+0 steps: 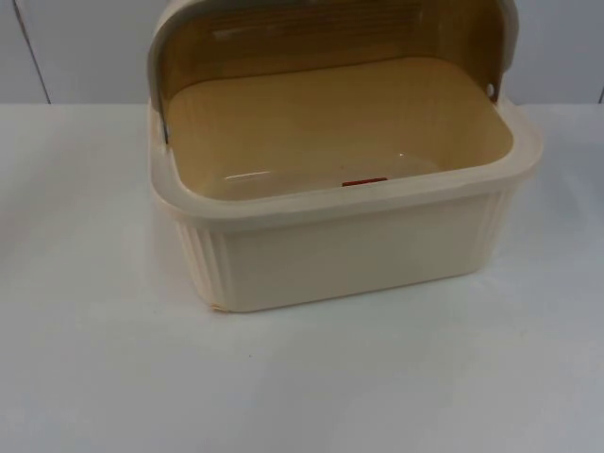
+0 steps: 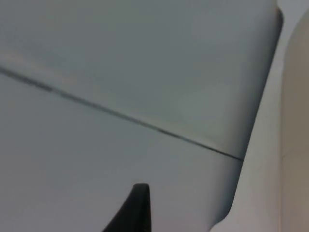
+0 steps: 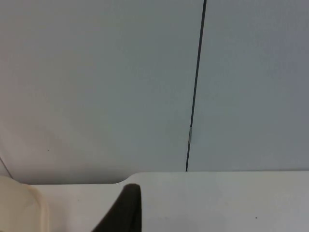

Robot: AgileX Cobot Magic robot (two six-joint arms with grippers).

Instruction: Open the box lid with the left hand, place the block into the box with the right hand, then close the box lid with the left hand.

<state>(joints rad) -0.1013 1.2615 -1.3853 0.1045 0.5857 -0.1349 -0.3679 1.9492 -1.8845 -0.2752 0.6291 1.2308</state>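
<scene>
Cream box [image 1: 359,255] sat toward the table's [image 1: 94,377] far edge, its front wall ribbed at the left corner. Its lid [image 1: 321,38] stood swung up and back against the grey partition wall [image 1: 75,47]. Red block [image 1: 364,182] lay inside on the box floor, against the front wall. Left gripper [image 2: 137,208]: one black fingertip seen, facing the partition, with a cream edge of the box beside it; finger state could not be told. Right gripper [image 3: 126,208]: one fingertip over the table's far edge, near the box; state likewise undetermined.
</scene>
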